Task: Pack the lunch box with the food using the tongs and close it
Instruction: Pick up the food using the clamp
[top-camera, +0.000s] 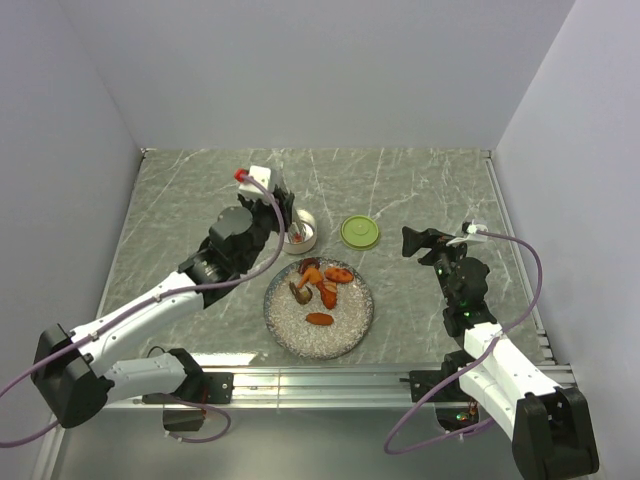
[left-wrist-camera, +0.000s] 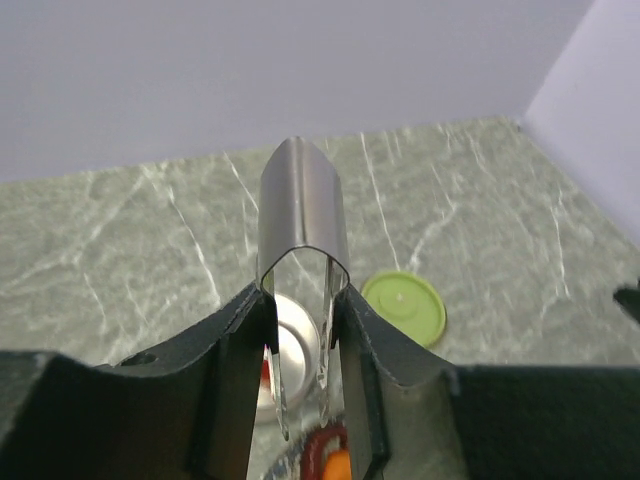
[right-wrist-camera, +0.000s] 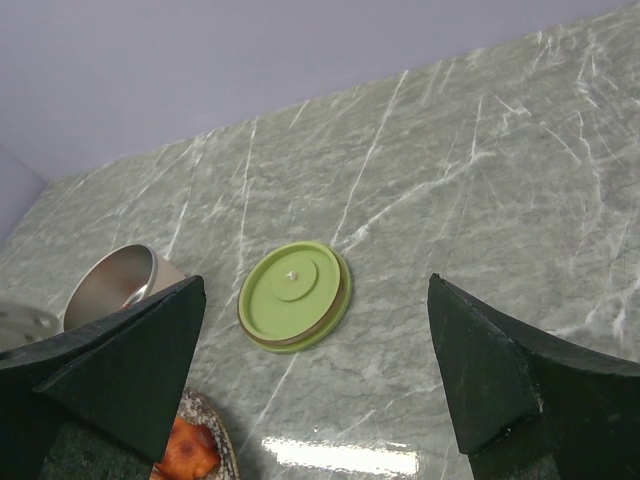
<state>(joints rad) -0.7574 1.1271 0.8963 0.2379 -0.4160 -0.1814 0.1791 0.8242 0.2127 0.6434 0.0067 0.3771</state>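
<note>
Left gripper (left-wrist-camera: 305, 400) snug around tongs (left-wrist-camera: 303, 200); right gripper (right-wrist-camera: 313, 300) wide, empty.

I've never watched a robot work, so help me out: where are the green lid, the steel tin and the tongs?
green lid (right-wrist-camera: 295, 295), right wrist view, its flat top.
steel tin (right-wrist-camera: 105, 280), right wrist view, its inner wall.
tongs (left-wrist-camera: 303, 195), left wrist view, their bent joined end.

A grey-green marble-veined table (top-camera: 430, 190) carries a small round shiny steel tin (top-camera: 310, 238), a flat round lime-green lid (top-camera: 360, 232) lying apart to its right, and a wide speckled grey plate (top-camera: 345, 343) nearer the arms.
</note>
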